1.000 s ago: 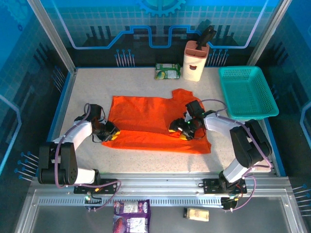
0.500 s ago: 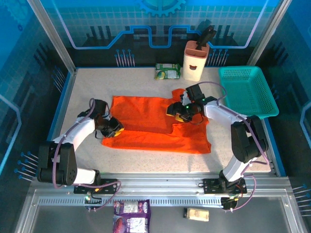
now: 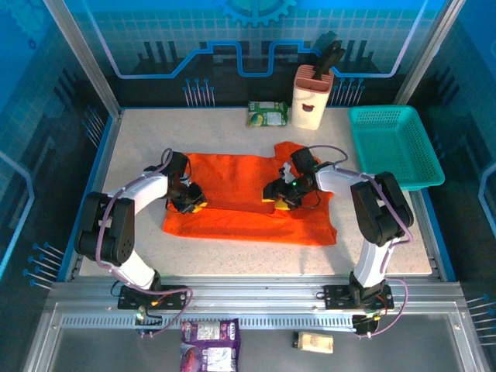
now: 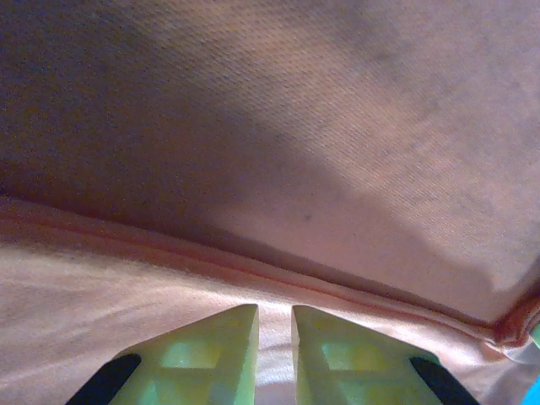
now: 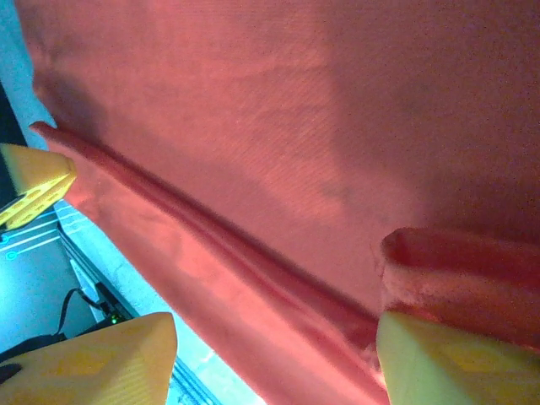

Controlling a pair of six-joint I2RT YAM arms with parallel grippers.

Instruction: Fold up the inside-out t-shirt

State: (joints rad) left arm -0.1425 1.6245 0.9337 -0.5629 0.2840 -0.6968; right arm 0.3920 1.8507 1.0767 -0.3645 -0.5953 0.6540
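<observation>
Speckled surface | orange shirt spread flat mid-surface | left end effector on shirt's 9 o'clock side — fingers slightly apart | right end effector toward 2 o'clock — fingers spread, fold draped over one

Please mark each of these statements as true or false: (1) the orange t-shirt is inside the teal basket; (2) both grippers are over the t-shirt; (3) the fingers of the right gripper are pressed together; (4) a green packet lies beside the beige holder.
1. False. The inside-out t-shirt lies spread on the table, apart from the teal basket, which stands to its right.
2. True. The left gripper is at the shirt's left part and the right gripper is near its middle.
3. False. In the right wrist view its fingers stand wide apart, with orange cloth between and above them.
4. True. The green packet lies at the far edge of the table, just left of the beige holder.
</observation>
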